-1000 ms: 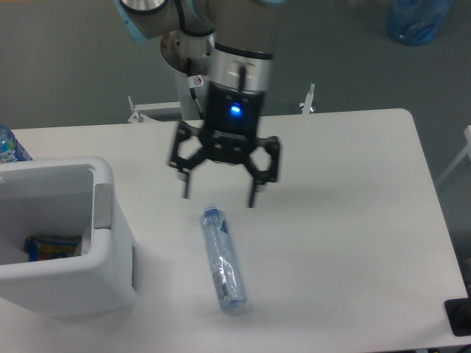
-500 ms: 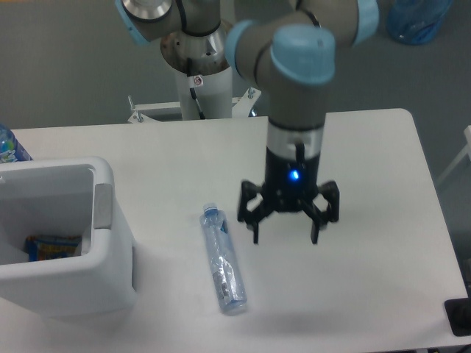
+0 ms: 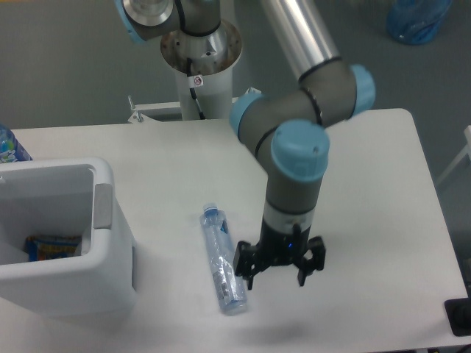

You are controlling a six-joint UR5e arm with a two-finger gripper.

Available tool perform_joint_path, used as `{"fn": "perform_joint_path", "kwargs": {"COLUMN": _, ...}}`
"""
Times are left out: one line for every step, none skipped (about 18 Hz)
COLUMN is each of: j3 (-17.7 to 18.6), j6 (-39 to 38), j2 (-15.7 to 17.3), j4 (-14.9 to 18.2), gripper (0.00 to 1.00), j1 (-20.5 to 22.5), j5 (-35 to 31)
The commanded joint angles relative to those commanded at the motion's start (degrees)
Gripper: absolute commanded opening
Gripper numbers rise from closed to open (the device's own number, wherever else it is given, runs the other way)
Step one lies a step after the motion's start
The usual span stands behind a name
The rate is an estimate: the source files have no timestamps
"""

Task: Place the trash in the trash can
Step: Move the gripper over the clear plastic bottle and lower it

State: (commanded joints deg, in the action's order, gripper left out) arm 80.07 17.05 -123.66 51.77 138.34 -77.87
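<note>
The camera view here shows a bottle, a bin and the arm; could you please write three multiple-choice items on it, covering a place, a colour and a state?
1. Where does the bottle lie?
A. inside the trash can
B. on the table, between trash can and gripper
C. in the gripper

2. What colour is the trash can?
A. white
B. red
C. black

3. How is the gripper?
A. shut on the bottle
B. open, empty
C. out of view

Answers: 1 B, it rests flat on the table right of the bin. 2 A, its walls are white. 3 B, its fingers stand apart beside the bottle, holding nothing.
</note>
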Motion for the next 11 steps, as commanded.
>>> {"fn": "perform_joint_path", "kwargs": {"j3": 0.09, "j6": 0.00, "j2": -0.35, "j4": 0.09, "gripper": 1.00, "j1": -0.09, "j5": 0.00}}
{"fn": "perform_joint_path", "kwargs": {"j3": 0.44, "j6": -0.09, "j2": -0.70, "j4": 0.09, "gripper": 1.00, "j1": -0.61, "j5": 0.00}}
{"fn": "perform_joint_path", "kwargs": {"j3": 0.61, "j6": -0.09, "j2": -1.23, "j4": 0.09, "gripper": 1.00, "j1": -1.22, "j5": -0.09}}
{"fn": "perform_joint_path", "kwargs": {"j3": 0.88, "j6": -0.09, "j2": -1.49, "j4": 0.09, "gripper": 1.00, "j1": -1.58, "j5": -0.17}}
{"fn": "perform_joint_path", "kwargs": {"j3": 1.05, "j6": -0.09, "j2": -2.19, "j4": 0.09, "gripper": 1.00, "j1": -1.93, "j5": -0.44}}
{"fn": "perform_joint_path", "kwargs": {"j3": 1.23, "j6": -0.35, "j2": -2.64, "j4": 0.09, "gripper": 1.00, "j1": -2.37, "j5": -0.70}}
{"fn": "perform_joint_path", "kwargs": {"j3": 1.23, "j6": -0.87, "j2": -2.90, "j4": 0.09, "gripper": 1.00, "j1": -2.55, "j5": -1.14}}
{"fn": "perform_joint_path", "kwargs": {"j3": 1.23, "j6": -1.31, "j2": -3.16, "j4": 0.09, "gripper": 1.00, "j1": -2.81, "j5": -1.58}}
{"fn": "perform_joint_path", "kwargs": {"j3": 1.32, "j6": -1.41, "j2": -3.34, "j4": 0.09, "gripper": 1.00, "j1": -2.99, "j5": -1.67}}
{"fn": "perform_joint_path", "kwargs": {"j3": 1.32, "j6": -1.41, "j2": -3.69, "j4": 0.00, "gripper": 1.00, "j1": -3.08, "j5": -1.67}}
{"fn": "perform_joint_path", "kwargs": {"j3": 1.32, "j6": -1.49, "j2": -4.22, "j4": 0.00, "gripper": 1.00, "j1": -3.16, "j5": -1.93}}
